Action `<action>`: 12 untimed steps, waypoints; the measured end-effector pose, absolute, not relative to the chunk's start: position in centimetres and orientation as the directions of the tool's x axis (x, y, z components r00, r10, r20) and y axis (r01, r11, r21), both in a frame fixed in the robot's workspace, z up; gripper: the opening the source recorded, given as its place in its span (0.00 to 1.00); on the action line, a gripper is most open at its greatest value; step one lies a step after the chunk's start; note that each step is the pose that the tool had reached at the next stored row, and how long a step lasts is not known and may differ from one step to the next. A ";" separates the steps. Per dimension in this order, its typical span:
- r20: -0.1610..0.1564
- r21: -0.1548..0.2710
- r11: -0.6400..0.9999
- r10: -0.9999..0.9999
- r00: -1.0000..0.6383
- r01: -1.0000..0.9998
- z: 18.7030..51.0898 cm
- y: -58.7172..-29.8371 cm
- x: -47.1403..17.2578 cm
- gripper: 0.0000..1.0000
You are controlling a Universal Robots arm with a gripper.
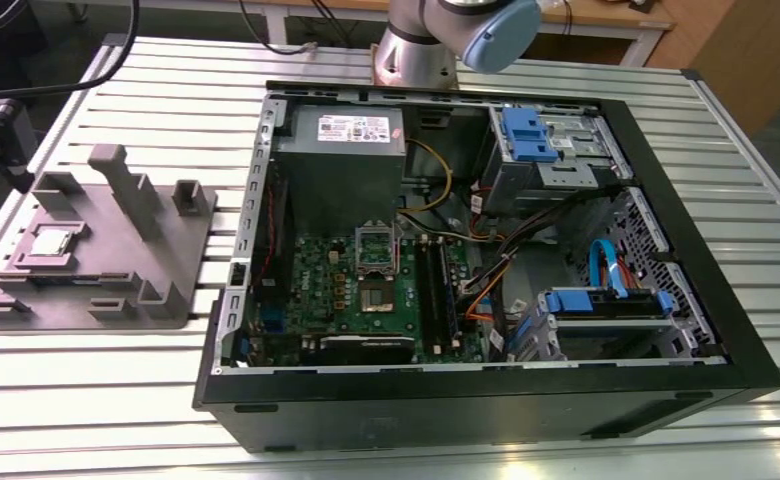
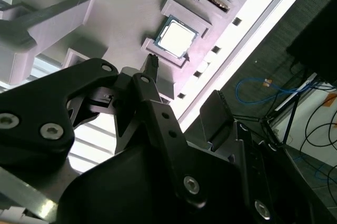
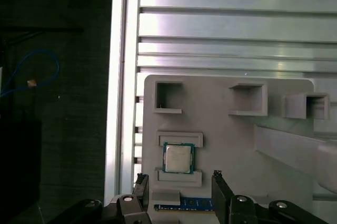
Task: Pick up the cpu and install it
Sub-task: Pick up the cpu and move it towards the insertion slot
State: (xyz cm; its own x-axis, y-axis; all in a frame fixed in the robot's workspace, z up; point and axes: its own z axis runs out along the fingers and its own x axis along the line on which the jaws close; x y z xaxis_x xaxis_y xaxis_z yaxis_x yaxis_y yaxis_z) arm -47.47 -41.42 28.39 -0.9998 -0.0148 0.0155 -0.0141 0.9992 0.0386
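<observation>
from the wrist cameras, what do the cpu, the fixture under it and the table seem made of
The cpu: pale silvery metal top with a soft sheen; its green edge suggests circuit board. The fixture: matte grey, uniform, probably plastic. The table: ribbed slats with bright streaky reflections, likely aluminium.

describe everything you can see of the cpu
The cpu is a small, thin square chip with a pale silvery metal top and a dark green edge. It lies flat, top up, in a shallow seat of the grey fixture block, framed by two low ridges, on the slatted table to the exterior view's left of the computer case. The open gripper is above it, holding nothing.
</observation>
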 end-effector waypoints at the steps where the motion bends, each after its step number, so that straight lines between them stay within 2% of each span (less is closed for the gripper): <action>1: 0.015 0.039 0.999 -0.015 -1.000 -0.014 28.3 -41.5 -47.5 0.59; 12: 0.015 0.039 0.999 -0.015 -1.000 -0.014 27.6 -41.7 -47.5 0.59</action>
State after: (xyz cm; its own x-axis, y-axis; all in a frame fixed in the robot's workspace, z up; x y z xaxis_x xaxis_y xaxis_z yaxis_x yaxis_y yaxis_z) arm -47.47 -41.74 27.59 -0.9998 -0.0147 0.0155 -0.0141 0.9992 0.0386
